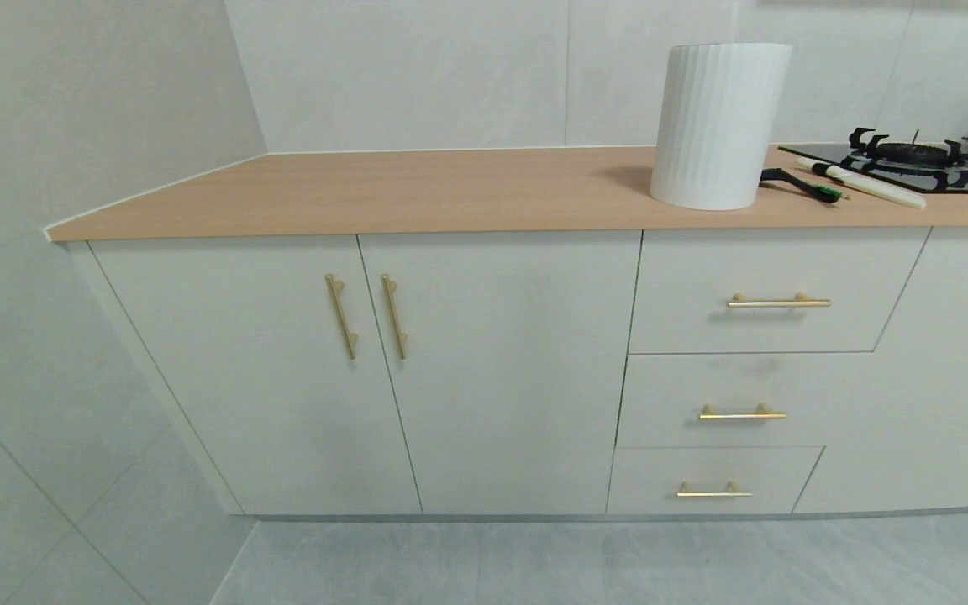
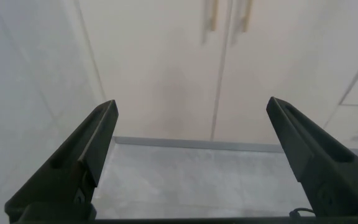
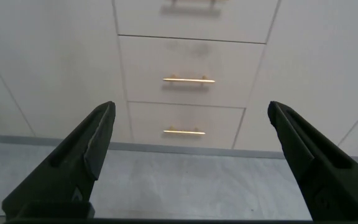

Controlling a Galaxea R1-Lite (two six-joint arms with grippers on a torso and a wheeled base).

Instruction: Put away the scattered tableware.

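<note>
Tableware status: nothing put away yet, by my reading. Nearest in, the left gripper is spread wide with nothing between its fingers, low above the floor and facing the double cabinet doors. The right gripper is likewise wide open and holds nothing, facing the stack of drawers. All doors and drawers are closed. Above them, on the wooden countertop, a black-handled utensil and a white-handled utensil lie flat, just beside each other, the black one's end close against the base of a white ribbed container standing upright. What kind of utensils these are is too small to tell. Farther back, the gas hob sits next to the white-handled piece. Judgement: task at its start; both utensils remain loose, and neither gripper is near them. Left to do: bring an arm up to counter height, pick up each piece, and stow it, probably in the ribbed container, possibly a drawer.
</note>
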